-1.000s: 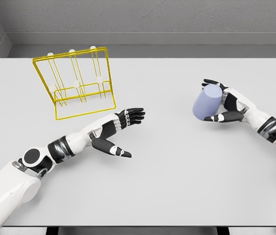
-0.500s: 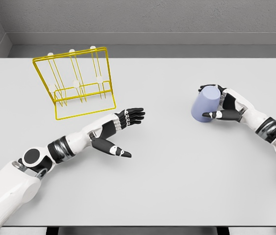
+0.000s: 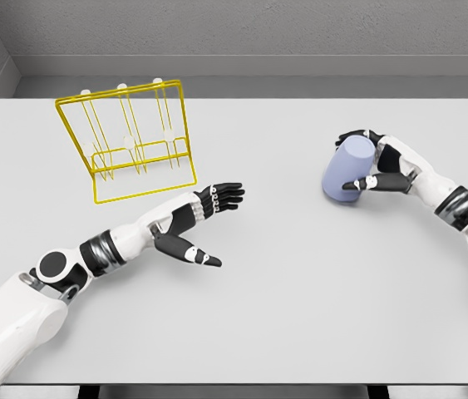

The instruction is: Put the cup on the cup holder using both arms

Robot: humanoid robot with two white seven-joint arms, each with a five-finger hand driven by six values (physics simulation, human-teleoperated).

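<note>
The right hand reaches in from the right edge with its forearm low over the bench, fingers and thumb wrapped around the tilted lavender cup at the right side of the bench. The left hand lies stretched toward the middle, fingers extended and thumb splayed, holding nothing. The yellow wire cup holder stands far left, well apart from the cup.

Cup matt, smooth lavender; cup holder thin yellow wire; table matt pale grey.
</note>
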